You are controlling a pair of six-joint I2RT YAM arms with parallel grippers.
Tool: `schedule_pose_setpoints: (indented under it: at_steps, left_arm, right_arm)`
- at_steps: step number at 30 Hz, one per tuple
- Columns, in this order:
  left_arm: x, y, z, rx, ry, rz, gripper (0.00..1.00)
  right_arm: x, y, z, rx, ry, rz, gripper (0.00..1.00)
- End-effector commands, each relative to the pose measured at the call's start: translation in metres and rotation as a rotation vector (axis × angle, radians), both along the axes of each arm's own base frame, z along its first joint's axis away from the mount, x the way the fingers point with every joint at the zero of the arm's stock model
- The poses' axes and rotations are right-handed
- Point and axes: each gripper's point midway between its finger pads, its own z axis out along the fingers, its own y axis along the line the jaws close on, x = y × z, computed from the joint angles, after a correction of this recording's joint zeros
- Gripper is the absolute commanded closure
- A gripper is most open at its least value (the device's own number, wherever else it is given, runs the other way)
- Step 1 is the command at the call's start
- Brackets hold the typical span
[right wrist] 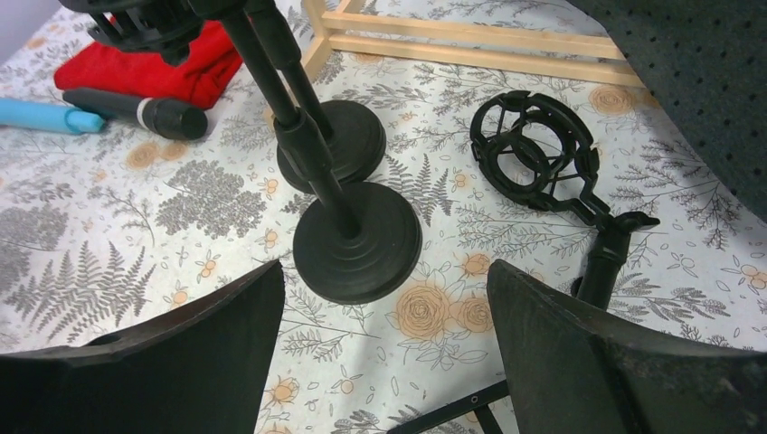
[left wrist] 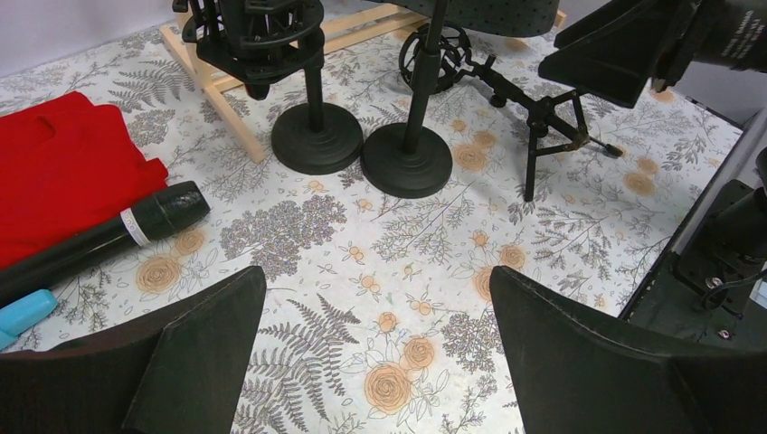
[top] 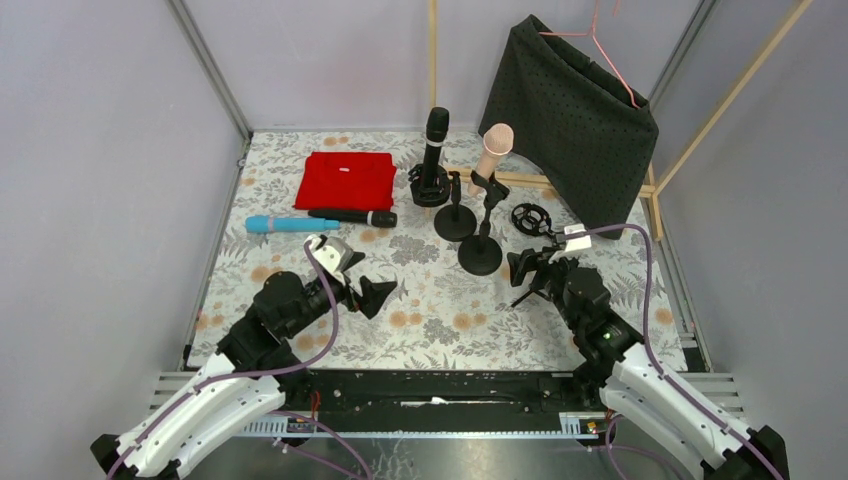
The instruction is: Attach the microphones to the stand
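1. A table under a floral-print cloth [top: 440, 320] fills the scene, with both arms reaching onto it from the near edge.
2. A dark dotted fabric [top: 575, 120] hangs over a light wooden frame at the far right corner.
3. A folded red cloth [top: 345, 180] lies flat at the far left.
4. The left gripper [top: 372, 293] hovers well above the cloth left of centre, jaws spread wide and nothing between them. The right gripper [top: 527, 272], right of centre, is likewise wide and holds nothing (its wrist view shows nothing gripped between the fingers).
5. A black round-based stand [top: 480, 255] just ahead and left of the right gripper carries the peach-pink stick microphone [top: 493, 150], tilted in its clip. A second black round-based stand [top: 455, 222] sits just beside it, the bases almost touching.
6. A black stick microphone [top: 436, 135] stands upright in a black cage-like holder [top: 430, 185] at the far middle, well apart from both grippers.
7. A second black stick microphone [top: 352, 216] lies flat along the red cloth's near edge, near the left gripper, beyond it. The light blue stick microphone [top: 290, 224] lies end to end with it, further left.
8. A black ring-shaped shock mount on small tripod legs [top: 530, 218] lies tipped over just beyond the right gripper.
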Motion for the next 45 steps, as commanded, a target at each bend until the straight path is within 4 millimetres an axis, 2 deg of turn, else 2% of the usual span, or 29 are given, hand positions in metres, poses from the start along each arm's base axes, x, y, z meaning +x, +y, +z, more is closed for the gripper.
schedule_pose_setpoints:
  at_steps: [1,7,9,13,17,21,22,25,31,32,38,45]
  left_arm:
    - [0.004,0.000,0.016,-0.033,-0.024,0.019,0.01]
    - [0.006,0.000,0.015,-0.031,-0.016,0.029,0.01]
    - [0.006,0.000,0.014,-0.029,-0.011,0.033,0.01]
    - [0.007,-0.001,0.012,-0.023,-0.002,0.029,0.01]
    - [0.004,-0.004,0.012,-0.024,-0.003,0.007,0.01]
    - [0.004,-0.004,0.013,-0.028,-0.007,0.003,0.01]
    - [0.004,-0.004,0.012,-0.027,-0.006,0.003,0.01]
    - [0.004,-0.005,0.010,-0.021,0.001,-0.002,0.01]
    - [0.000,-0.011,0.007,-0.008,0.013,-0.044,0.01]
    - [0.000,-0.012,0.006,-0.006,0.015,-0.045,0.01]
    - [0.000,-0.013,0.003,0.001,0.020,-0.051,0.01]
    - [-0.001,-0.014,0.002,0.004,0.027,-0.059,0.01]
  right_arm:
    - [-0.003,-0.007,0.031,0.067,-0.015,-0.046,0.12]
    - [-0.008,-0.019,0.046,0.115,0.070,-0.131,0.16]
    - [-0.012,-0.031,0.041,0.099,0.160,-0.214,0.17]
    - [-0.012,-0.039,0.030,-0.022,0.342,-0.298,0.12]
    - [0.005,-0.048,0.027,-0.071,0.407,-0.362,0.10]
    - [0.027,-0.066,0.029,0.017,0.443,-0.405,0.09]
    - [0.034,-0.076,0.027,0.041,0.460,-0.429,0.10]
    - [0.047,-0.082,0.013,0.090,0.528,-0.405,0.10]
    - [0.065,-0.080,-0.023,0.235,0.667,-0.288,0.13]
    - [0.066,-0.087,-0.028,0.248,0.678,-0.308,0.14]
    - [0.065,-0.102,-0.063,0.230,0.750,-0.388,0.19]
    - [0.064,-0.097,-0.095,0.279,0.811,-0.408,0.25]
